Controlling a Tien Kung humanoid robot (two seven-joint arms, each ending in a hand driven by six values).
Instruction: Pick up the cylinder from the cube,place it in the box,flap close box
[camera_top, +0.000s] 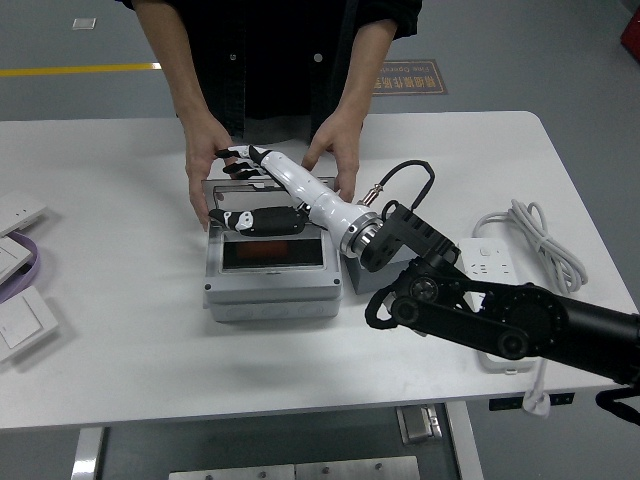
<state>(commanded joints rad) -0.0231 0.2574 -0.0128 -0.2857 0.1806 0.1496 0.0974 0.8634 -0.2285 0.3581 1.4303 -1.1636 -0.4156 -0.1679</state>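
The grey box (268, 295) stands mid-table with its hinged lid (320, 215) still raised at the back. A dim orange shape, the cylinder (268, 253), lies inside the dark opening. My right hand (240, 190) reaches over the lid's top edge, empty, with fingers (237, 160) spread behind it and the thumb in front. The grey cube (352, 280) sits right of the box, mostly hidden by my wrist. A person's two hands (207, 150) hold the box's far corners.
A white power strip (488, 262) with a coiled cable (545, 240) lies at the right. White switch plates (22, 322) and a purple item (38, 262) lie at the left edge. My black right arm (500, 315) crosses the table's front right.
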